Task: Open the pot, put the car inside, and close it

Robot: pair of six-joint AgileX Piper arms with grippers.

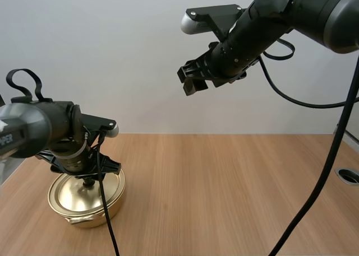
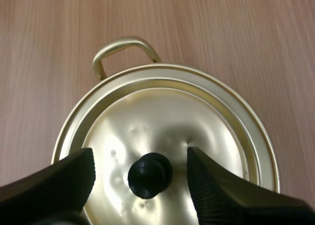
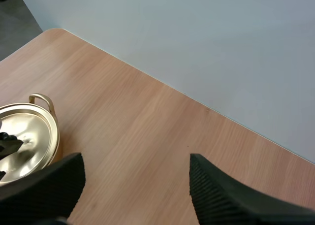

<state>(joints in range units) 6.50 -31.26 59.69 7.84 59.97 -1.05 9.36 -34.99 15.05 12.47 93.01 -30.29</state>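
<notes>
At the lower left of the high view, the gold pot sat on the tabletop near its left edge, with the lid seated on it. The left hand hung straight over the lid, released. Its two fingers stood apart on either side of the black knob, neither touching it. The closing step looked just done, with nothing still gripped.

The danger lay in the knob. It was small and round and sat nearer one finger than the other, so an off-centre squeeze could shove the lid sideways or let the knob slip out on the lift. The lid looked thin and dented, and if a finger caught it on the way up it could tug the light pot along with it.

Toward the upper right, the right hand hung high above the tabletop, released and holding nothing, well apart from the pot.
</notes>
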